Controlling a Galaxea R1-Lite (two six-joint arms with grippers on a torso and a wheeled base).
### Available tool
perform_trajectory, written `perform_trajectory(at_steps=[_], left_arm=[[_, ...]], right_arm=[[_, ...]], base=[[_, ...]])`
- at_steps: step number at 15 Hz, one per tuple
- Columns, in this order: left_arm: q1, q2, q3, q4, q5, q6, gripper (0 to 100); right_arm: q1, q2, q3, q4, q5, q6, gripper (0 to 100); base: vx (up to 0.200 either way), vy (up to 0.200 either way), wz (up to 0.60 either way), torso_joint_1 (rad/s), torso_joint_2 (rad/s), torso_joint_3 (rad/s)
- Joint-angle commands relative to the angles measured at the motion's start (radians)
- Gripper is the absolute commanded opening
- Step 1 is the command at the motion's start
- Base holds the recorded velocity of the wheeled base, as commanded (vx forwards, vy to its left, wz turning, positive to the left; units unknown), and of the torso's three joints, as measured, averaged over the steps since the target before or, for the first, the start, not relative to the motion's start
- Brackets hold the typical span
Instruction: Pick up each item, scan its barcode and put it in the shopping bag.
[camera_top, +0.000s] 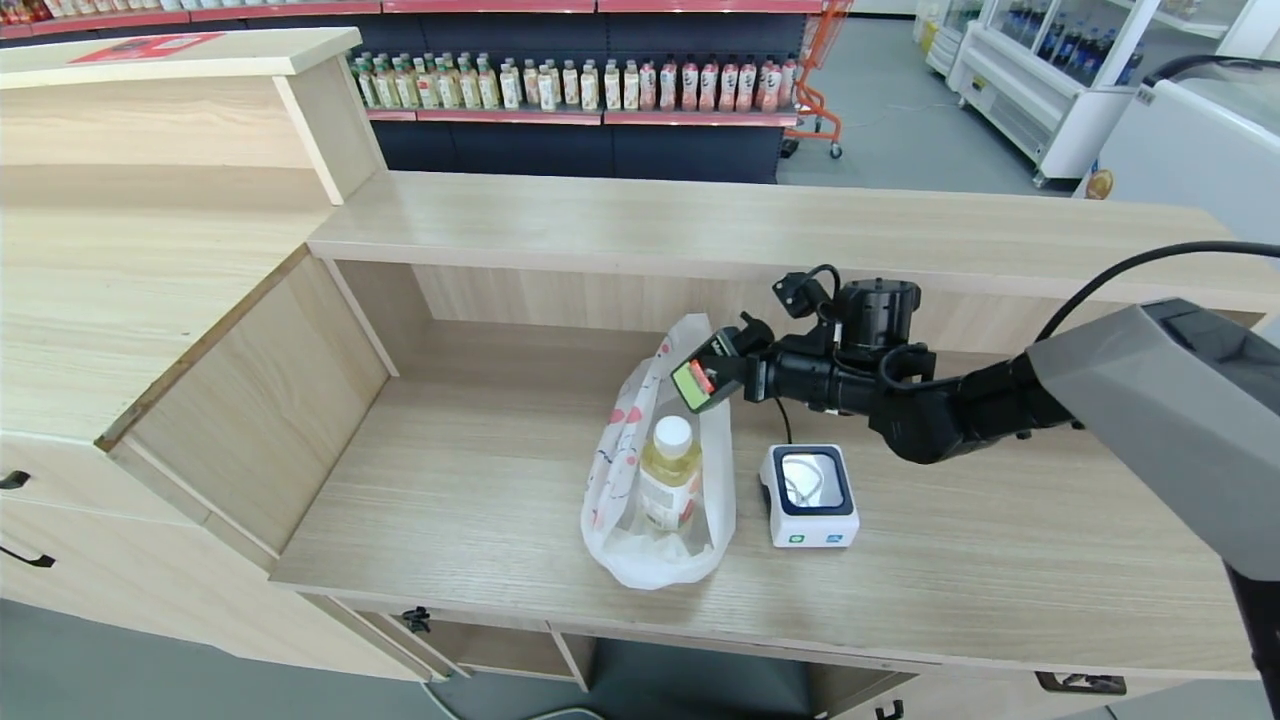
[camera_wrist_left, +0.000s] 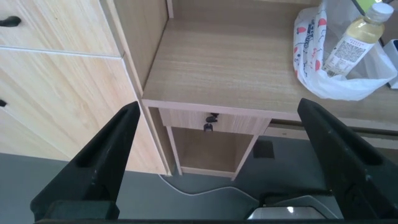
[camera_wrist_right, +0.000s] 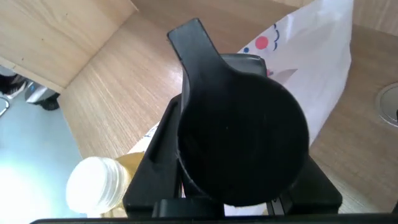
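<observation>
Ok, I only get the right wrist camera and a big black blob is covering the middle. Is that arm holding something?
Observer: Yes. In the head view the right gripper has its jaws shut on a small green and red packet, held above the white plastic shopping bag.
Operator: Where's the beeper thing?
Observer: The white box scanner with a dark glass top sits on the wooden counter, just on the robot's right of the bag.
Operator: And the other arm?
Observer: The left gripper hangs out in front of the counter, jaws open, holding nothing.
</observation>
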Motion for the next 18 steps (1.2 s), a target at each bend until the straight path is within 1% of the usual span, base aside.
perform_trajectory(at_steps=[1, 4, 9, 10, 12, 14, 18], left_arm=[[0.000, 0.002, 0.000, 0.000, 0.000, 0.000, 100], [0.000, 0.002, 0.000, 0.000, 0.000, 0.000, 100], [0.000, 0.002, 0.000, 0.000, 0.000, 0.000, 100], [0.000, 0.000, 0.000, 0.000, 0.000, 0.000, 100], [0.000, 0.002, 0.000, 0.000, 0.000, 0.000, 100], [0.000, 0.002, 0.000, 0.000, 0.000, 0.000, 100], [0.000, 0.002, 0.000, 0.000, 0.000, 0.000, 100]], right_arm=[[0.020, 0.051, -0.042, 0.003, -0.002, 0.000, 0], [0.034, 0.072, -0.039, -0.003, -0.004, -0.012, 0], [0.027, 0.128, -0.040, -0.037, -0.013, -0.078, 0], [0.026, 0.141, -0.039, -0.052, -0.014, -0.101, 0], [0.014, 0.169, -0.028, -0.063, -0.013, -0.198, 0], [0.008, 0.180, -0.012, -0.080, -0.011, -0.244, 0], [0.009, 0.195, -0.012, -0.115, -0.007, -0.252, 0]], base=[[0.000, 0.000, 0.00, 0.000, 0.00, 0.000], [0.000, 0.000, 0.00, 0.000, 0.00, 0.000], [0.000, 0.000, 0.00, 0.000, 0.00, 0.000], [0.000, 0.000, 0.00, 0.000, 0.00, 0.000], [0.000, 0.000, 0.00, 0.000, 0.00, 0.000], [0.000, 0.000, 0.00, 0.000, 0.00, 0.000], [0.000, 0.000, 0.00, 0.000, 0.00, 0.000]])
